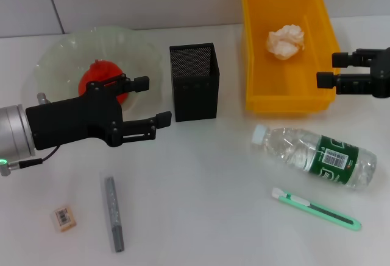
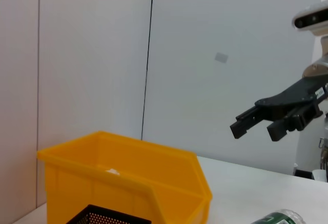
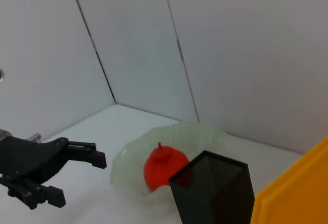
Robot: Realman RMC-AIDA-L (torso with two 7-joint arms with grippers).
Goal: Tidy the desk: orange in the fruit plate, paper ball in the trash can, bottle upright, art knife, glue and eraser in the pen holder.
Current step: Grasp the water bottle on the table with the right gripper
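Note:
The orange [image 1: 97, 76] lies in the pale green fruit plate [image 1: 58, 56] at the back left; it also shows in the right wrist view [image 3: 163, 167]. My left gripper [image 1: 152, 101] is open and empty, just in front of the plate and left of the black mesh pen holder [image 1: 194, 82]. The paper ball [image 1: 285, 41] lies in the yellow bin [image 1: 256, 89]. My right gripper [image 1: 329, 70] is open and empty at the bin's right edge. The clear bottle [image 1: 317, 156] lies on its side. The green art knife [image 1: 317, 210], the grey glue stick [image 1: 114, 214] and the eraser [image 1: 64, 217] lie on the table.
The white table [image 1: 201, 187] meets a wall at the back. The left wrist view shows the yellow bin [image 2: 128, 178], the pen holder's rim [image 2: 107, 216] and my right gripper [image 2: 259, 121]. The right wrist view shows my left gripper [image 3: 77, 178] and the pen holder [image 3: 212, 188].

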